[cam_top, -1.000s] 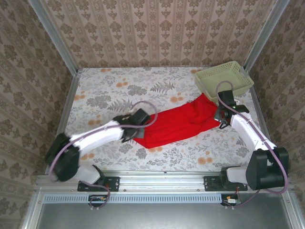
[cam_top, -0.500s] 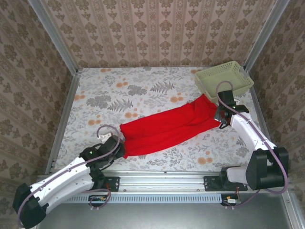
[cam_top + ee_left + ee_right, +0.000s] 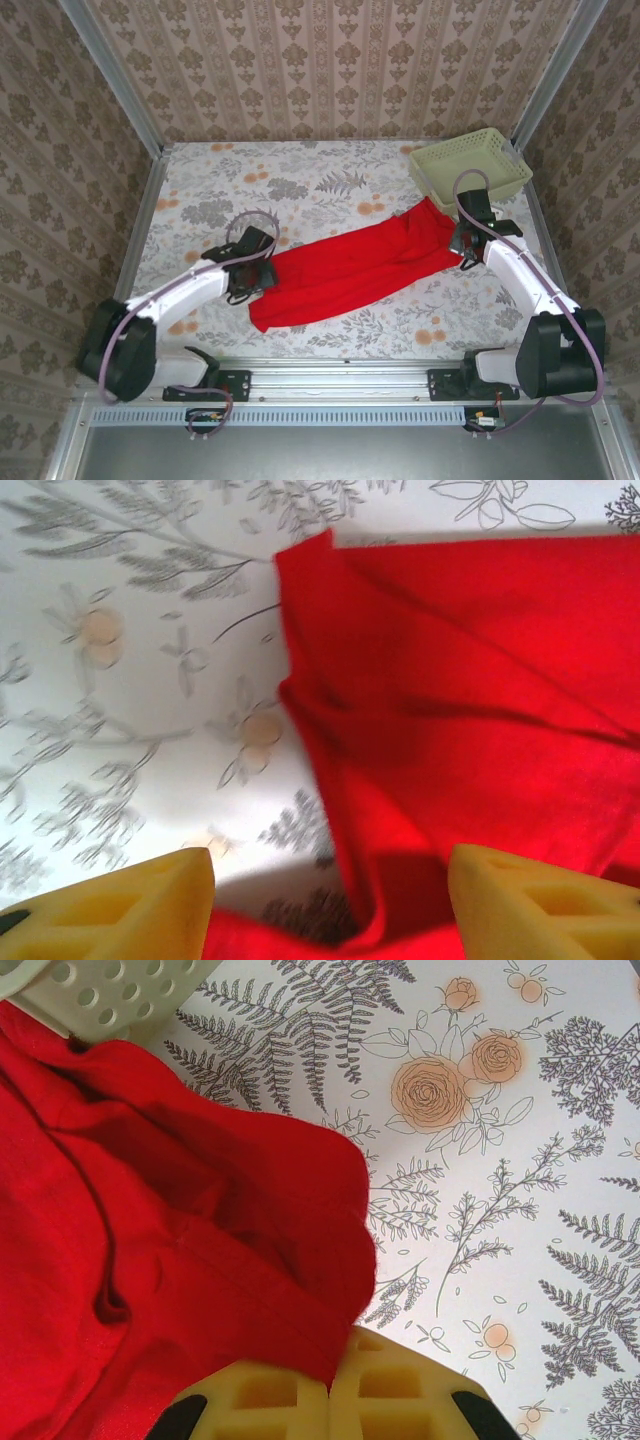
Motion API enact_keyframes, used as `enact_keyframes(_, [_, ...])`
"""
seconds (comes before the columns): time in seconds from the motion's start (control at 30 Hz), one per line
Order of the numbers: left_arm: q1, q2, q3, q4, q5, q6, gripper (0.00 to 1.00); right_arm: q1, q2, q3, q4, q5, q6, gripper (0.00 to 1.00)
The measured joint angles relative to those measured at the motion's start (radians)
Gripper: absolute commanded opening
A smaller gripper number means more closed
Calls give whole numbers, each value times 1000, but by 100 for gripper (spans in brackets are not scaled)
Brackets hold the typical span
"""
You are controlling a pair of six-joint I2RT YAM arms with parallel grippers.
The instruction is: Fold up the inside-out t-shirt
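Beside the green basket (image 3: 470, 168), the right gripper (image 3: 330, 1385) is clenched on one end of the red t-shirt (image 3: 350, 268). Well away from the basket, the left gripper (image 3: 328, 870) hangs released over the other end.

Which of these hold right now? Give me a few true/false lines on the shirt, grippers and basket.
1. The right gripper is shut on the t-shirt. True.
2. The left gripper is clamped on the t-shirt. False: its fingers stand apart over the cloth's edge, gripping nothing.
3. The t-shirt lies inside the basket. False: it lies on the table, and the basket sits at the far right corner.
4. The t-shirt runs as a diagonal band from the left gripper to the right gripper. True.
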Motion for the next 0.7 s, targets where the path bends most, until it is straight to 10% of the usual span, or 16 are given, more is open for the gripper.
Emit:
enact_keyframes(0.43, [153,88,-59,46,136,76,3,-2,0,0,-2,7,1,0])
enact_keyframes(0.7, [167,-89,-50,-69,-23,109,28,-19,0,0,-17,8,4,0])
